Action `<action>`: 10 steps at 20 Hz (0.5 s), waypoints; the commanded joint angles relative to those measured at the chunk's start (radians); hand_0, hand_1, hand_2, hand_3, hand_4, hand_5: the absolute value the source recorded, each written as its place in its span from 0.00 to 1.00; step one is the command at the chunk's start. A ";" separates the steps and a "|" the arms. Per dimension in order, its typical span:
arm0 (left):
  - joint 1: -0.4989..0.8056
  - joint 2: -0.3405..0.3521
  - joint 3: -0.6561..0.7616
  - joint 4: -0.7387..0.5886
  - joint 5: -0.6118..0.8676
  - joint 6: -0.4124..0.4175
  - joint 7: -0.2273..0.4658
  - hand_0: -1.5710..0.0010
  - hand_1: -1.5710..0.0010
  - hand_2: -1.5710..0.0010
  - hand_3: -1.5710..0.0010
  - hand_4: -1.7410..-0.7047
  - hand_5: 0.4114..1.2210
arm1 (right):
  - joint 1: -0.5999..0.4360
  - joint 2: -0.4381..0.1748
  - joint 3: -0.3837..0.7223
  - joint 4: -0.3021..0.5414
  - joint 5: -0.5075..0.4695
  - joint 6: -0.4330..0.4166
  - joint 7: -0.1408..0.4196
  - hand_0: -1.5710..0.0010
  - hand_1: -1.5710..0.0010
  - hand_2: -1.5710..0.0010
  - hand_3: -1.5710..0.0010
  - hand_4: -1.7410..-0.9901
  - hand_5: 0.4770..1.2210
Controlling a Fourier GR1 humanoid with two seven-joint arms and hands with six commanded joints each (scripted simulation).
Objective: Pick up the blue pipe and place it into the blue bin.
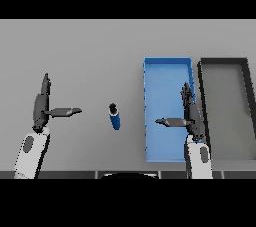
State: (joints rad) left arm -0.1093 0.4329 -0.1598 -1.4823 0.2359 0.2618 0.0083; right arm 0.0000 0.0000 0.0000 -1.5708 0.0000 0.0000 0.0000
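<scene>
Blue pipe [115, 117] not yet grasped; right hand [189, 113] and left hand [42, 106] released. Reach toward pipe required before blue bin [167, 66].

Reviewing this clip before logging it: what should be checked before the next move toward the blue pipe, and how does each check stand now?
1. Blue pipe free on the table, nothing touching it: ok.
2. Left hand open, holding nothing: ok.
3. Right hand open, holding nothing: ok.
4. Blue bin holds no objects: ok.
5. Right hand clear of the bin: not ok, it appears over it.
6. Dark bin apart from the pipe: ok.
</scene>
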 commanded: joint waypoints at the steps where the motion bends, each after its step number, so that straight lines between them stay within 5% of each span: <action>1: 0.000 0.000 0.000 -0.001 0.000 0.000 -0.005 1.00 1.00 1.00 1.00 0.64 0.22 | 0.000 0.000 0.000 0.000 0.000 -0.001 0.000 1.00 1.00 1.00 1.00 0.69 0.19; 6: 0.003 0.002 0.003 -0.006 0.003 0.000 -0.008 1.00 1.00 1.00 1.00 0.64 0.22 | -0.003 -0.006 -0.005 -0.006 -0.005 -0.001 0.004 1.00 1.00 1.00 1.00 0.69 0.19; 8: 0.025 0.137 -0.046 -0.031 0.023 -0.228 -0.077 1.00 1.00 1.00 1.00 0.64 0.22 | 0.057 -0.081 0.058 -0.065 0.078 0.049 -0.076 1.00 1.00 1.00 1.00 0.69 0.19; 10: 0.019 0.189 -0.057 -0.020 0.033 -0.319 -0.092 1.00 1.00 1.00 1.00 0.64 0.22 | 0.088 -0.099 0.094 -0.102 0.117 0.063 -0.086 1.00 1.00 1.00 1.00 0.69 0.19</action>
State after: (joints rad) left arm -0.0900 0.6222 -0.2165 -1.5021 0.2692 -0.0575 -0.0844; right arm 0.0883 -0.0988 0.0937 -1.6729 0.1171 0.0636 -0.0887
